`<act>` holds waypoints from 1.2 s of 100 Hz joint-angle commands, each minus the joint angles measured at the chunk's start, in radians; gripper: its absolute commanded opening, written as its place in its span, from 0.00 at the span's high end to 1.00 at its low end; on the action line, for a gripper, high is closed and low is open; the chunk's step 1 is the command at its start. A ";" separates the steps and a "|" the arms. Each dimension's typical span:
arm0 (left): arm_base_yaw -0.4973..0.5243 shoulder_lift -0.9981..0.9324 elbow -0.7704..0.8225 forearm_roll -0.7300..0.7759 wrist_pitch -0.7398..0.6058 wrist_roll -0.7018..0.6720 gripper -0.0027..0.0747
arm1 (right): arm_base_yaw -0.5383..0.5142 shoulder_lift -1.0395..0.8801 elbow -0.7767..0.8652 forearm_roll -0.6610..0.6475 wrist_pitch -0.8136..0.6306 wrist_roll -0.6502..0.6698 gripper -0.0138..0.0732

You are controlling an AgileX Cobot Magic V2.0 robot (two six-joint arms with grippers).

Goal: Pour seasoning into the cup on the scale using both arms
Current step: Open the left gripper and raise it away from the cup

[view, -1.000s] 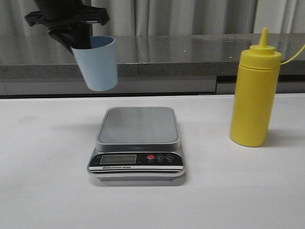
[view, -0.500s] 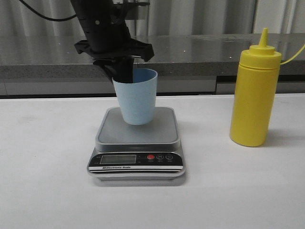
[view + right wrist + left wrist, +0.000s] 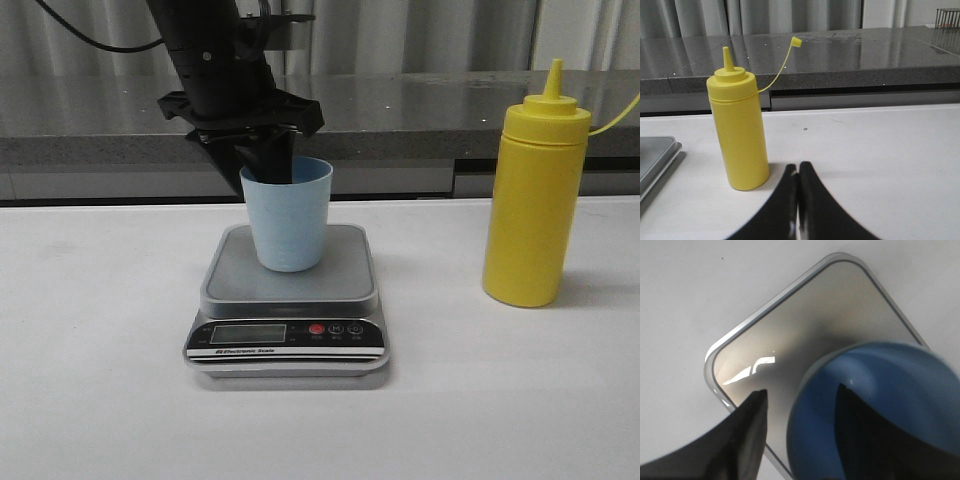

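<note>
My left pincer [image 3: 268,165] is releasing the pale blue cup [image 3: 289,214] on the scale [image 3: 288,306], centre frame.

In the front view the cup stands upright on the steel platform, one black finger inside its rim, the other outside, letting go of the wall. The yellow seasoning [image 3: 533,191] bottle stands upright on the white table [image 3: 100,400] at right, well apart. My right pincer [image 3: 798,200] rests closed, fingertips together, near the bottle.

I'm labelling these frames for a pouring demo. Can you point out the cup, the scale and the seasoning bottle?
cup [image 3: 289,225]: front view, on its pale blue side wall.
scale [image 3: 245,282]: front view, on a bare part of the steel platform.
seasoning bottle [image 3: 530,215]: front view, on the middle of its yellow body.
</note>
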State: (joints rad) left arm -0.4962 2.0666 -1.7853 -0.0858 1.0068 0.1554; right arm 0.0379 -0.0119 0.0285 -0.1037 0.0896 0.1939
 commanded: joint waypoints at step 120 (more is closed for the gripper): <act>0.075 -0.494 0.225 -0.012 -0.202 -0.088 0.94 | 0.003 -0.020 -0.019 -0.009 -0.083 -0.006 0.92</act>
State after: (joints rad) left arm -0.4431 1.6750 -1.6112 -0.0833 0.8970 0.0785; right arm 0.0379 -0.0119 0.0285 -0.1037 0.0896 0.1939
